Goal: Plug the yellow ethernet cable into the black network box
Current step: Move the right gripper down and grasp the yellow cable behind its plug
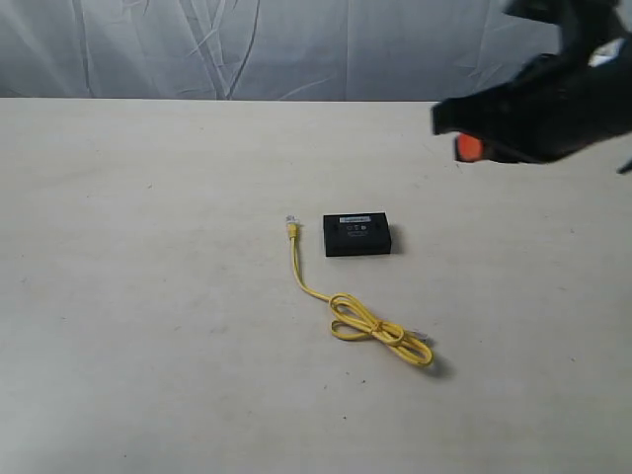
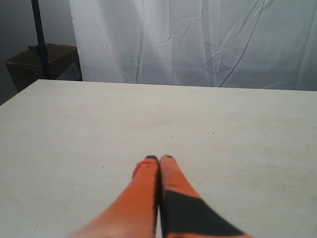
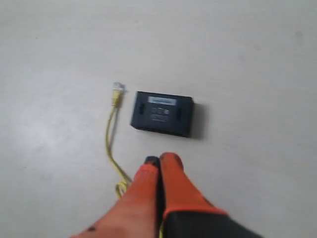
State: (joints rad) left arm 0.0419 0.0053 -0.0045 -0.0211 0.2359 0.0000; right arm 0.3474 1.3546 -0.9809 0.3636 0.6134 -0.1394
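Note:
The black network box (image 1: 356, 235) lies flat near the table's middle, its pale label strip facing up; the right wrist view shows the black network box (image 3: 162, 113) too. The yellow ethernet cable (image 1: 348, 311) runs from a clear plug (image 1: 291, 222) just left of the box down to a loose knot-like loop and a second plug (image 1: 423, 337). In the right wrist view the cable (image 3: 112, 144) passes partly behind the fingers. My right gripper (image 3: 159, 159) is shut and empty, held high over the table; its blurred right gripper (image 1: 464, 146) shows at upper right. My left gripper (image 2: 159, 158) is shut on nothing above bare table.
The pale table (image 1: 148, 296) stretches wide around the objects. A white curtain (image 2: 198, 39) hangs behind the far edge. A cardboard box (image 2: 44, 62) and a dark pole (image 2: 39, 37) stand beyond the table's corner in the left wrist view.

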